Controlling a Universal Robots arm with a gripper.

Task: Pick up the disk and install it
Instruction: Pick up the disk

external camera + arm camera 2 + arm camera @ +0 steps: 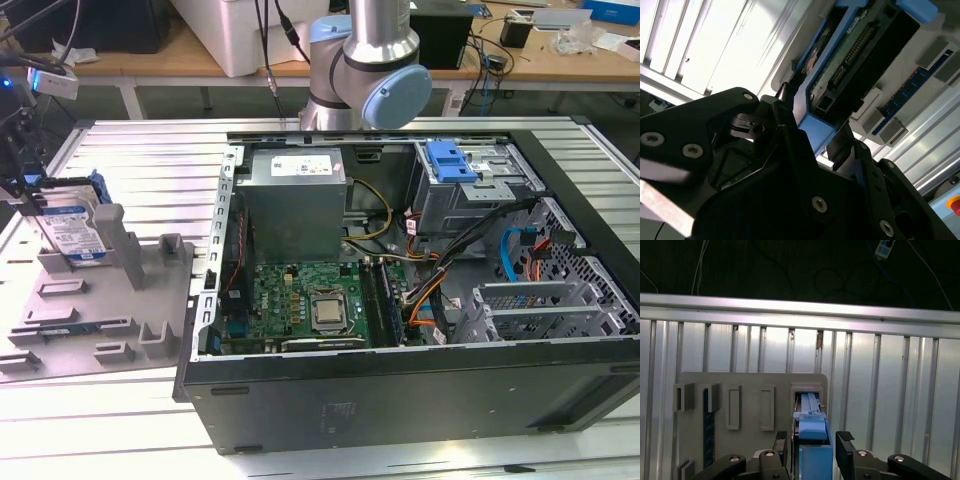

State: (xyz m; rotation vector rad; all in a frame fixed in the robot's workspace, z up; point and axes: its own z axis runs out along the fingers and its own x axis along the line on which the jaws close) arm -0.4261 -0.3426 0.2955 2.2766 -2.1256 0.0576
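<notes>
Disk [78, 235] seen upright in fixture [150, 290], beside case [400, 400] at exterior view's left, gripper [813, 440] set over it, clamp state can't be told; lift + install judged not done.

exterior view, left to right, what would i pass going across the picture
silver metal hard drive with white-and-blue label in a blue plastic frame → green motherboard circuit board → blue plastic caddy

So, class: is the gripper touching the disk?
Cannot tell. In the first wrist view the gripper straddles the disk; one side shows a sliver of gap, the other looks flush, but contact isn't plain.
</notes>
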